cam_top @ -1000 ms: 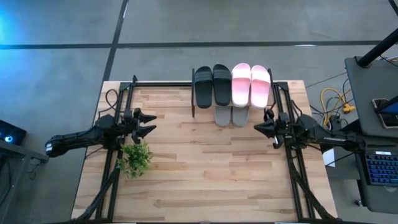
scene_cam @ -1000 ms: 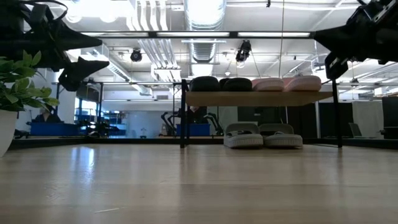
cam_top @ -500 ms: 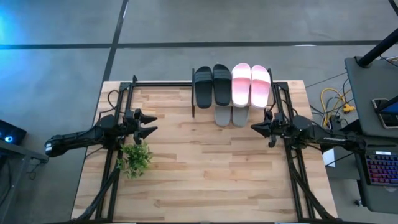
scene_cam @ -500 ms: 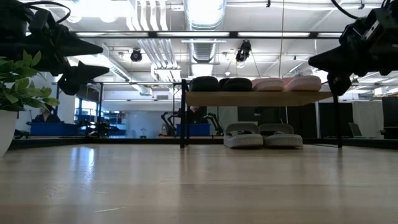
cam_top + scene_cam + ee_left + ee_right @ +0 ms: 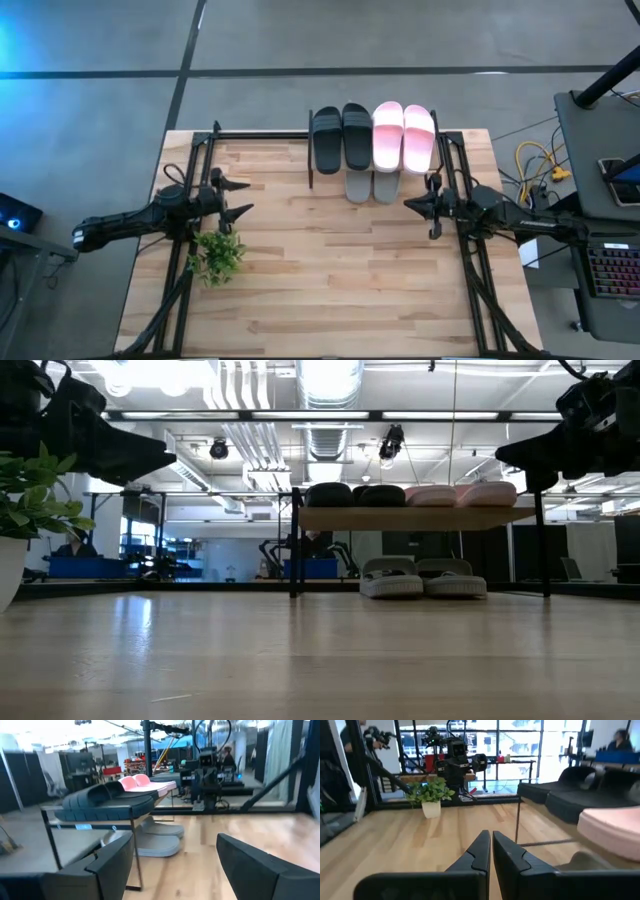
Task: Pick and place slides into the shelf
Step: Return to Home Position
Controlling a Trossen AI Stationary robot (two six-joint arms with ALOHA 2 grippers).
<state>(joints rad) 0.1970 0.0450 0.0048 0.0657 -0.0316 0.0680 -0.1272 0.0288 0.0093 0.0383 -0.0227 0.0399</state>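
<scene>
Position left-middle of the frame, inside the table's (image 5: 330, 290) left edge: left gripper (image 5: 248, 197), fingers spread wide and holding nothing, with a small potted plant (image 5: 218, 255) just below it in the high view. Centre and lower frame are bare planks, open room from edge to edge; the shelf (image 5: 415, 518) stands at upper centre against the far edge, black slides (image 5: 342, 137) and pink slides (image 5: 404, 135) side by side on its top board, grey slides (image 5: 372, 186) beneath, their ends poking past the board's near edge. Right-middle: right gripper (image 5: 407, 203), near the shelf's right front leg but apart from it, fingers pressed together on nothing.
</scene>
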